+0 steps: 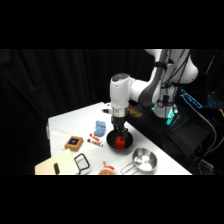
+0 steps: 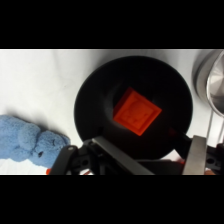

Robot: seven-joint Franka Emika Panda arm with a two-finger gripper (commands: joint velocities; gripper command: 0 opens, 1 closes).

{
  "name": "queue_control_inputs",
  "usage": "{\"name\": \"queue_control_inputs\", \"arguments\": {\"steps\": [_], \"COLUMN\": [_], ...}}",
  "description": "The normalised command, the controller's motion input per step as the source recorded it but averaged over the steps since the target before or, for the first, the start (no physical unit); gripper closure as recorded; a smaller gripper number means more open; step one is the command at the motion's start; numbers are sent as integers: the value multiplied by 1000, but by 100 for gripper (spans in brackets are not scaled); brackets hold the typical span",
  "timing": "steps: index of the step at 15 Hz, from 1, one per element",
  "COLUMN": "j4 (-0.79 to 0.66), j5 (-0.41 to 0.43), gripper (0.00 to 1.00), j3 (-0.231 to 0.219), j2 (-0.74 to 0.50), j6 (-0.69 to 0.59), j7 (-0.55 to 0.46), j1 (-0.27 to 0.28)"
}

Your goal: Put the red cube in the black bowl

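The red cube [image 2: 136, 113] lies flat on the bottom of the black bowl [image 2: 90, 100], near its middle. From the side, the cube [image 1: 120, 143] shows as a red spot inside the bowl [image 1: 129, 145], right under the arm. My gripper [image 1: 119, 132] hangs straight above the bowl, close over its rim. In the wrist view the gripper [image 2: 150, 144] is open: its two fingers stand wide apart at the bowl's near edge, and the cube lies beyond them, free of both.
A light blue soft thing [image 2: 30, 142] lies left of the bowl [image 1: 101, 127]. A silver pan [image 1: 144, 160] stands to the bowl's right, its rim [image 2: 212, 80] close by. A red-and-white tube [image 1: 94, 139], a small wooden box [image 1: 74, 143] and a wooden board [image 1: 50, 167] lie toward the table's front.
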Motion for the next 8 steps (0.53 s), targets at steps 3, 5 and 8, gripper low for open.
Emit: {"name": "queue_control_inputs", "arguments": {"steps": [3,5,8], "j4": [50,98,133], "j5": [22,-6,15], "gripper": [0,0,0], "j3": [20,43,67], "j2": [-402,-360,-240], "j6": [-481,-482,-400], "j7": [137,152,127], "j1": [31,-3,-38]}}
